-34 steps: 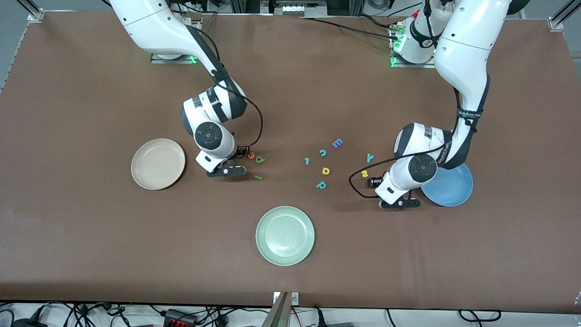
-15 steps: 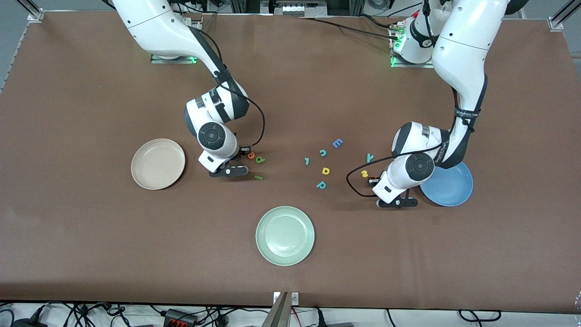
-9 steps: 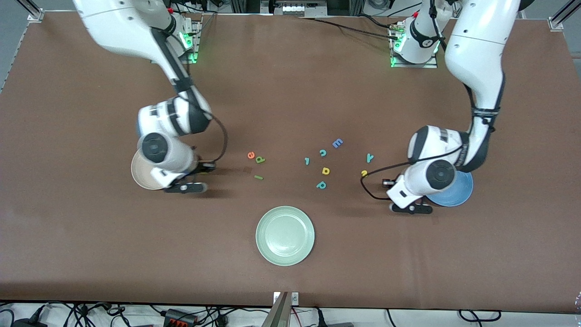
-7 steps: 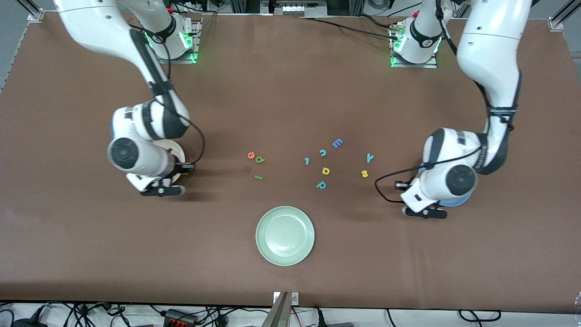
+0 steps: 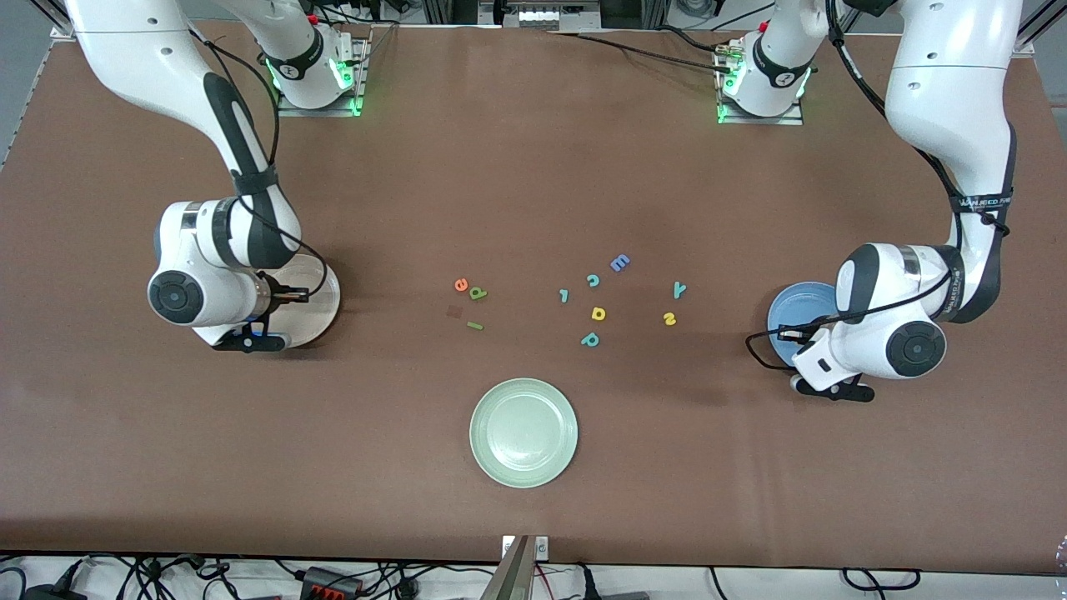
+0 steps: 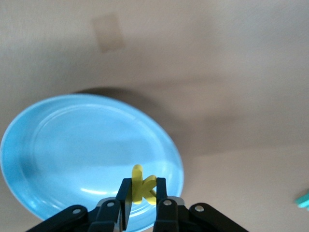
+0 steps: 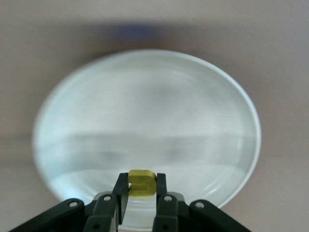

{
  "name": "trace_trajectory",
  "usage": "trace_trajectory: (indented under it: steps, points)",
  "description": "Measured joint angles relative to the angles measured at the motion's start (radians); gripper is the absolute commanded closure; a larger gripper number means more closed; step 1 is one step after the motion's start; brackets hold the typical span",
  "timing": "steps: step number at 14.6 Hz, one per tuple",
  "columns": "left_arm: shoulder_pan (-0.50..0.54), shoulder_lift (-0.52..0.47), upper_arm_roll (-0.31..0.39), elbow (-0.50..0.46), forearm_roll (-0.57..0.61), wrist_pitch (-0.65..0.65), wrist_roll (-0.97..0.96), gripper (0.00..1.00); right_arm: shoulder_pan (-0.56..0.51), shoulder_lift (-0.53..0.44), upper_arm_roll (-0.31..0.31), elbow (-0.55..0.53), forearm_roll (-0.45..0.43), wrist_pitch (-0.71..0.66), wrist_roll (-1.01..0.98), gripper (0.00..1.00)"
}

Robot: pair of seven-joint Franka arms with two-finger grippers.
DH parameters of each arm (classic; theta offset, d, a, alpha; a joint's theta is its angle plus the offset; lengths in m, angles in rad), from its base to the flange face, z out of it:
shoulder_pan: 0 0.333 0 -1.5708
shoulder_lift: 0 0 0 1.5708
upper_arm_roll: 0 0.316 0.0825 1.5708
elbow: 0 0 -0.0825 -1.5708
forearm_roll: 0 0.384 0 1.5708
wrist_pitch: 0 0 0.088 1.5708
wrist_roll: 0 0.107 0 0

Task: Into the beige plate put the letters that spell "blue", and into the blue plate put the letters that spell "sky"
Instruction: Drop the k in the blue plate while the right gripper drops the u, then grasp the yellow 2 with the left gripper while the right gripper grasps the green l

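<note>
left gripper (image 6: pixel 142 205) grasps the yellow "k" (image 6: pixel 141 183) over the blue plate (image 6: pixel 58 159); right gripper (image 7: pixel 141 203) clasps the yellow "u" (image 7: pixel 142 183) over the beige plate (image 7: pixel 145 121), each seemingly ready to drop.

1. The right gripper (image 7: pixel 141 191) pinches a small yellow "u" (image 7: pixel 142 183) between its dark fingers (image 7: pixel 120 191).
2. It hangs over the beige plate (image 7: pixel 145 96), above the plate's rim.
3. Brown table (image 7: pixel 280 58) surrounds the plate.

Three round plates (image 5: pixel 523 432) here: one beige (image 5: pixel 321 292), one blue (image 5: pixel 792 308), one pale green. Twelve tiny foam letters (image 5: pixel 598 313): four yellow, four teal (image 5: pixel 593 280), two green (image 5: pixel 477 292), one orange (image 5: pixel 460 285), one blue (image 5: pixel 619 263).
</note>
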Motion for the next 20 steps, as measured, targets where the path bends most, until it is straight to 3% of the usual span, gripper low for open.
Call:
trace_trajectory:
  steps: [1,7,13,18,19,20]
  points:
    - [0.004,0.001,0.0,-0.011,0.004,0.0,0.001,0.0,-0.017,0.01,-0.001,0.0,0.0,0.002,-0.012,0.0]
    - [-0.005,-0.005,-0.027,-0.012,0.006,0.0,0.001,0.0,-0.009,0.015,0.031,0.112,0.001,0.005,-0.04,0.0]
    - [-0.027,-0.006,-0.172,-0.01,0.006,0.091,-0.014,0.0,0.058,0.034,0.192,0.285,0.002,-0.076,-0.152,0.0]
    - [-0.13,0.001,-0.203,-0.052,0.007,0.181,-0.377,0.0,0.102,0.14,0.265,0.381,0.002,-0.045,-0.455,0.0]
    - [-0.142,0.004,-0.203,-0.068,0.007,0.209,-0.419,0.0,0.122,0.163,0.267,0.404,0.0,-0.027,-0.499,0.05]
    - [-0.144,0.007,-0.203,-0.091,0.007,0.243,-0.442,0.0,0.141,0.182,0.267,0.422,-0.006,-0.006,-0.53,0.18]
